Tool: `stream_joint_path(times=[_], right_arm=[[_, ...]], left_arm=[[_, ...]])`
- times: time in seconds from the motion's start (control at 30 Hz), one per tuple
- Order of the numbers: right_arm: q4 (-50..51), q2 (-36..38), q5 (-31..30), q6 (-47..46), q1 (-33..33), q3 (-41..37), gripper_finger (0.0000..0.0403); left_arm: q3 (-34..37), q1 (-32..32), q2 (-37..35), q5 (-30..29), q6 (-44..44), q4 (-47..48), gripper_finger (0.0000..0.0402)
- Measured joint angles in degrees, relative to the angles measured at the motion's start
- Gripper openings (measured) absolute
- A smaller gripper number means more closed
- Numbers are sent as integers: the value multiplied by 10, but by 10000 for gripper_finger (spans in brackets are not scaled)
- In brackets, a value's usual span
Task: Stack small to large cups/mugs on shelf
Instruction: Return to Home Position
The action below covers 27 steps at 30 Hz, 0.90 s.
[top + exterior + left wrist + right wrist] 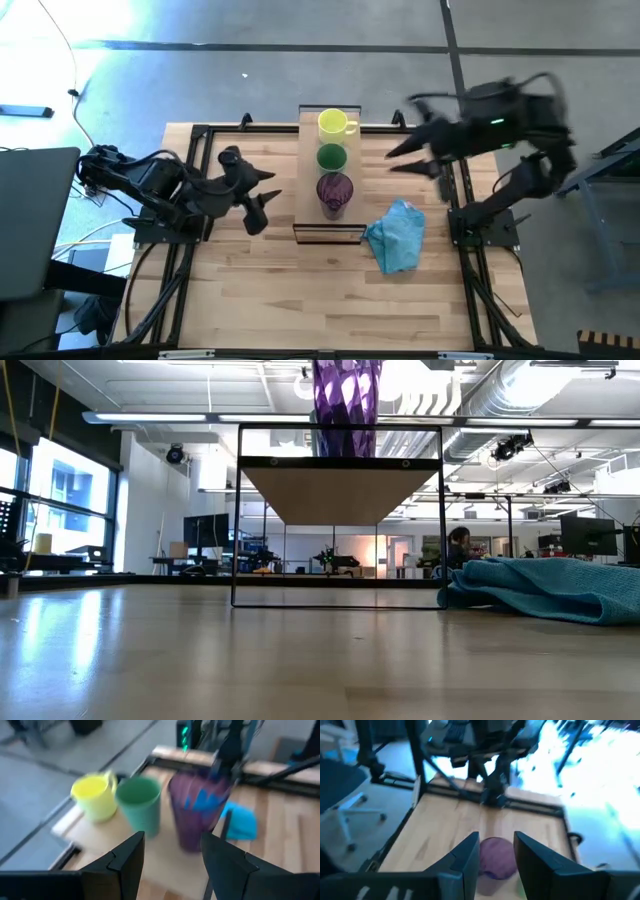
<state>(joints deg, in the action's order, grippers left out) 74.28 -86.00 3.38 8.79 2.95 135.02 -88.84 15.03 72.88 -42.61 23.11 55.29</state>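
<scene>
Three cups stand in a row on the shelf (308, 190): a yellow mug (336, 123) at the far end, a green cup (332, 157) in the middle, and a purple tumbler (334, 190) nearest the front. All rest upright on their bases. My left gripper (268, 195) is open, left of the shelf, facing the green cup (141, 805) and the tumbler (196, 812). My right gripper (398, 160) is open and raised to the right of the shelf, holding nothing. The tumbler (496, 857) shows beyond its fingers.
A crumpled blue cloth (398, 237) lies on the tabletop just right of the shelf's near end. In the low view the shelf (340, 490) stands on a thin black frame, with the cloth (545, 585) beside it. Bare slatted tabletop (300, 300) spreads toward the near edge.
</scene>
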Motion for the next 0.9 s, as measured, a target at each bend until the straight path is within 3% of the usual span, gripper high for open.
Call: stream_joint_path(times=[0.17,0.33,0.53,0.67,0.9], right_arm=[[0,71,-21,15,1,0,115],[-2,130,-21,18,1,0,115],[-9,174,-21,40,1,-1,115],[-9,190,-25,67,1,-1,115],[14,198,-79,101,1,-2,115]], left_arm=[[0,0,-3,0,-119,-118,184],[-17,0,-18,-10,-216,-157,184],[-25,0,-70,-19,-279,-211,184],[-25,0,-107,9,-316,-234,184],[-12,0,-152,44,-365,-247,184]])
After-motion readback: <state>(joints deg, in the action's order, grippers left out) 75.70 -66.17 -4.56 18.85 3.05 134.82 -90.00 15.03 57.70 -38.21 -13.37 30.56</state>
